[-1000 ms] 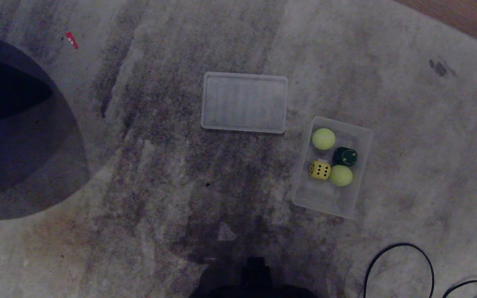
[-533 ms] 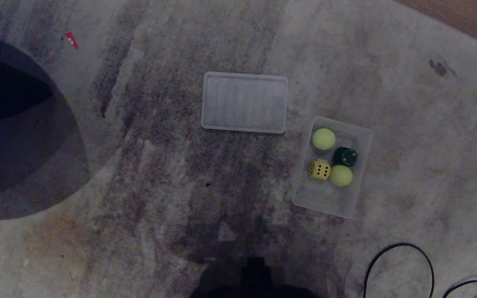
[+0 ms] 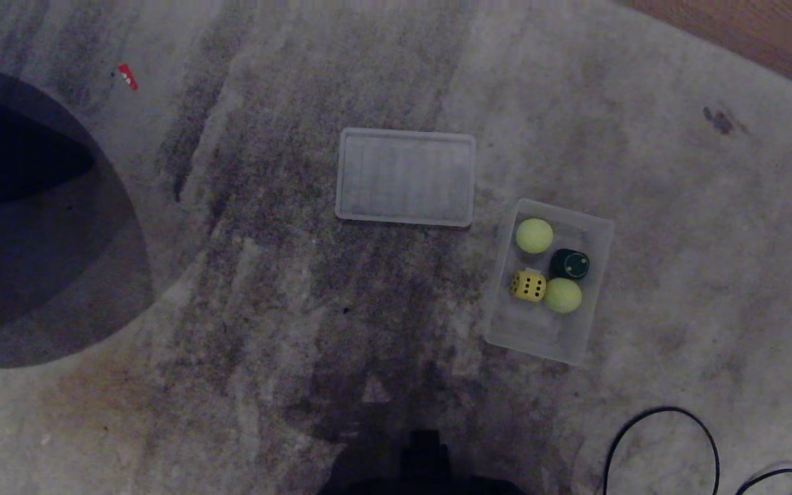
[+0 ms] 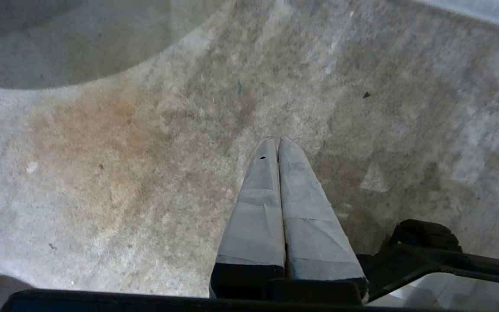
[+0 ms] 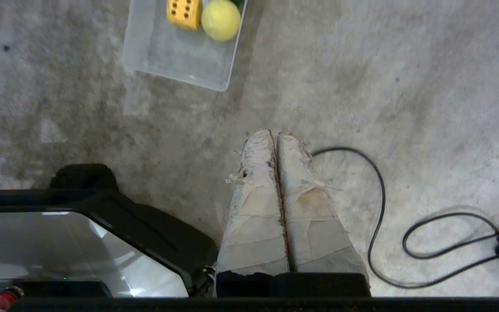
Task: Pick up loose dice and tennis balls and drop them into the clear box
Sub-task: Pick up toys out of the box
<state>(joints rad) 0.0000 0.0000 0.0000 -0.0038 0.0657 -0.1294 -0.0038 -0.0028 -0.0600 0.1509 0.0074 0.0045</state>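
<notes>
The clear box (image 3: pixel 553 347) sits on the grey rug (image 3: pixel 231 275), over on the robot's right. Inside it are two tennis balls, one at the far end (image 3: pixel 534 235) and one (image 3: pixel 563 295) near the middle, plus a yellow die (image 3: pixel 528 284) with dark dots and a dark green die (image 3: pixel 569 264). All four are bunched close together, and the near half of the box is bare. I see nothing loose on the rug, so the job looks done or almost done. A flat clear lid (image 3: pixel 405 177) lies just beside the box, further out and to the left. A black cable (image 3: pixel 664 426) curls on the rug near the robot's right side. The left gripper (image 4: pixel 275 145) hangs over bare rug with its taped fingers pressed together, holding nothing. The right gripper (image 5: pixel 274 135) is the same, squeezed together and empty, with the box well ahead of it. A good thing to do now is look all around the rug for any ball or die that got missed, and keep both arms tucked in while looking. Compared with a second ago, the whole head view has slid a little, so the camera moved. The box and toys kept their spots on the rug.
</notes>
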